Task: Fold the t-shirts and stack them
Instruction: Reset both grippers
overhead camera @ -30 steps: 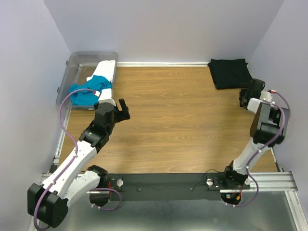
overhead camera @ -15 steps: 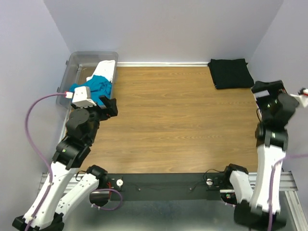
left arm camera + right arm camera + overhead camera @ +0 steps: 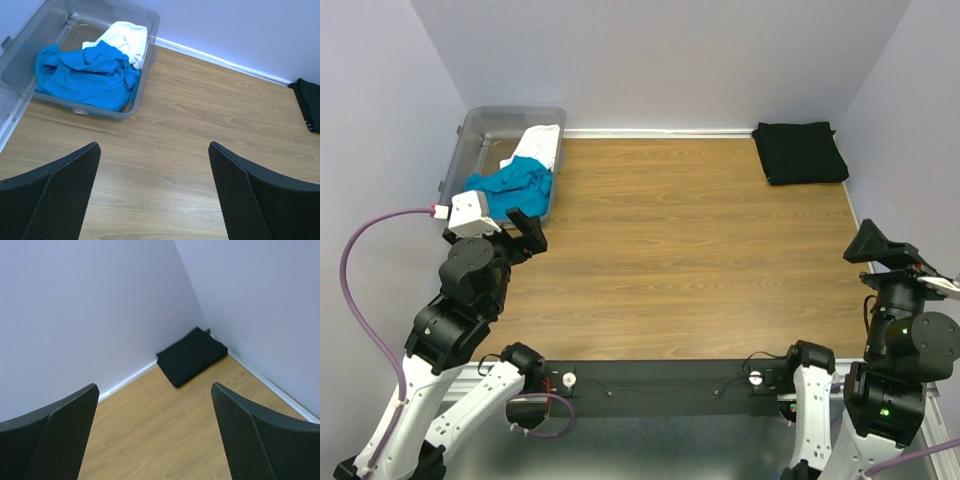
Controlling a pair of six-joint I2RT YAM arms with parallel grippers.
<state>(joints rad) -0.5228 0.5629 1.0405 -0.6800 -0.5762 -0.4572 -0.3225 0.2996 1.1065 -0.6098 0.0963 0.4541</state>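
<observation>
The black t-shirt (image 3: 800, 152) lies folded in the table's far right corner; it also shows in the right wrist view (image 3: 191, 356). The turquoise-blue t-shirt (image 3: 508, 188) is crumpled in the clear bin, with the white t-shirt (image 3: 540, 147) behind it; both show in the left wrist view, the blue one (image 3: 85, 75) and the white one (image 3: 125, 39). My left gripper (image 3: 525, 232) is open and empty, raised near the bin's near end. My right gripper (image 3: 875, 245) is open and empty, raised at the right edge.
The clear plastic bin (image 3: 480, 130) stands at the far left corner, its rim in the left wrist view (image 3: 100, 111). Lilac walls enclose the wooden table (image 3: 690, 250) on three sides. A black rail (image 3: 660, 385) runs along the near edge.
Both arms have pulled back toward their bases and risen. The left gripper moved left and nearer; the right gripper left the black shirt and came nearer. The shirts have not moved.
</observation>
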